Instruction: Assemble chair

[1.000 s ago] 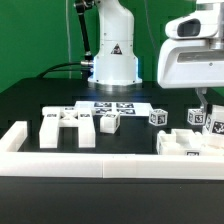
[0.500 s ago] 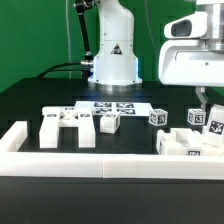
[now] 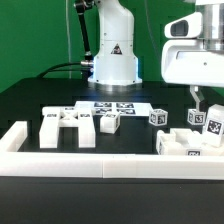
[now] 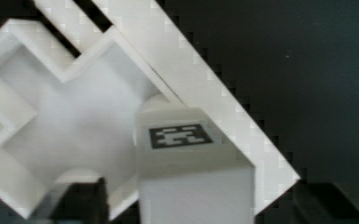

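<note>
Leg [image 4: 197, 175] of rigid, light, probably slick white plastic stands on the half-built chair [image 3: 185, 145] just behind the border rail [image 3: 100, 162], gripper [image 3: 200, 102] straddling it with jaws parted, not gripping; best pinched across its flat side faces, I'd judge.

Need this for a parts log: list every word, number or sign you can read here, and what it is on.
No words or numbers are readable in either view.
Robot base: black triangular sign, symbol too small to read.
Chair parts: black-and-white square tags, patterns only, no text.
Marker board: the same kind of tags, no text.
</note>
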